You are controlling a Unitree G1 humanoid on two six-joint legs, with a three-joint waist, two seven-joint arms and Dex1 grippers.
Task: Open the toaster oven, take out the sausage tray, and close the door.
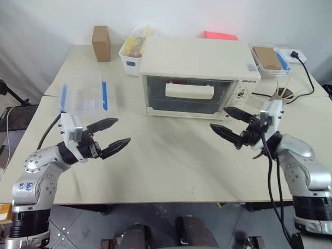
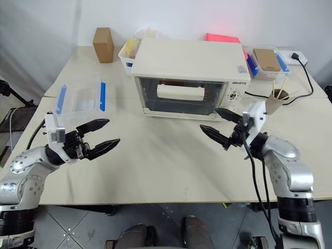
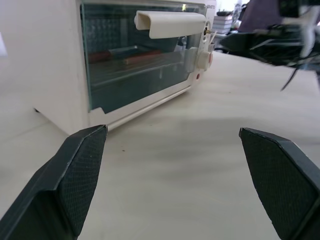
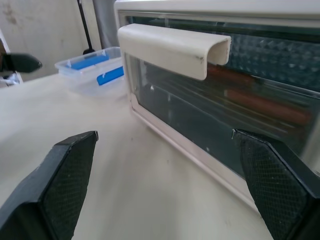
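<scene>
Left hand: the left hand [image 1: 110, 136] hovers low over the near-left of the worktop [image 1: 171, 166], fingers spread wide, nothing between them.
Right hand: the right hand [image 1: 232, 126] hangs over the near-right, fingers wide apart too, and empty, pointing in toward the oven's front corner.
Nearer arm: that looks like the right one; it sits just off the control-panel end of the toaster oven [image 1: 197, 72], while the left is well short.
Door: the door [image 1: 188, 95] is shut, its cream bar handle [image 1: 189, 92] running side to side across the glass, beyond both hands.
Sausage tray: the sausage tray [image 4: 260, 107] is inside behind the glass, red sausages showing through.
Coming move: likely a reach forward and up to the handle, taken across its long run, then pull down.
Further back: a clear blue-latched box [image 1: 85, 97] lies left of the oven.
</scene>
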